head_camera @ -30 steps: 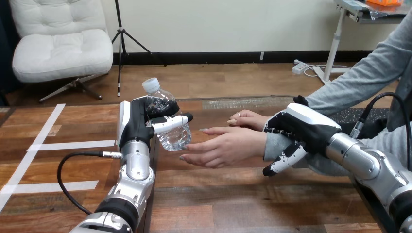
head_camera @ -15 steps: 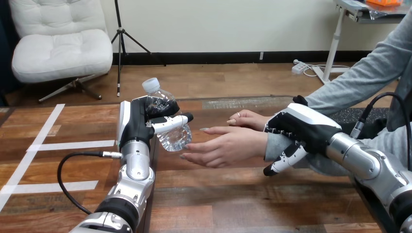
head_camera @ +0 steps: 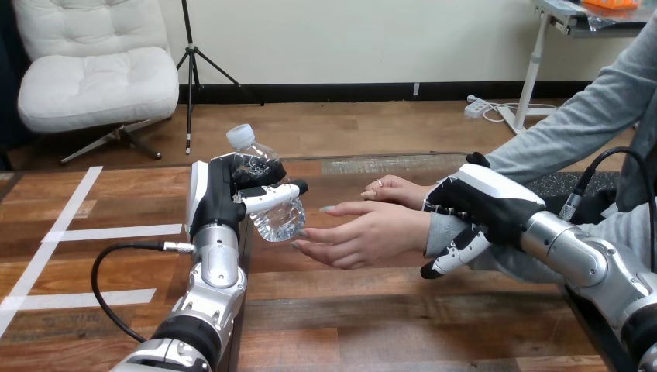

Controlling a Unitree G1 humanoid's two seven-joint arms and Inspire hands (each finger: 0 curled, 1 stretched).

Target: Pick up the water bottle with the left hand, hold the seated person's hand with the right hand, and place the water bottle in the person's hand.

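My left hand (head_camera: 221, 195) is raised above the table's left middle, its fingers and thumb curled round a clear water bottle (head_camera: 265, 194) with a white cap, tilted a little to the left. The person's nearer hand (head_camera: 364, 233) reaches in from the right, back of the hand up, its fingertips just beside the bottle's base. My right hand (head_camera: 480, 203) is curled round the grey-sleeved wrist (head_camera: 438, 232) of that hand, fingers over the top and thumb underneath. The person's farther hand (head_camera: 395, 189) rests on the table behind it.
The wooden table (head_camera: 349, 325) carries white tape stripes (head_camera: 116, 231) on its left part. A black cable (head_camera: 116, 294) loops beside my left forearm. Bare tabletop lies in front of both arms.
The person's nearer hand has drifted slightly right and up with my right hand on its wrist. My left hand and the bottle have stayed put.
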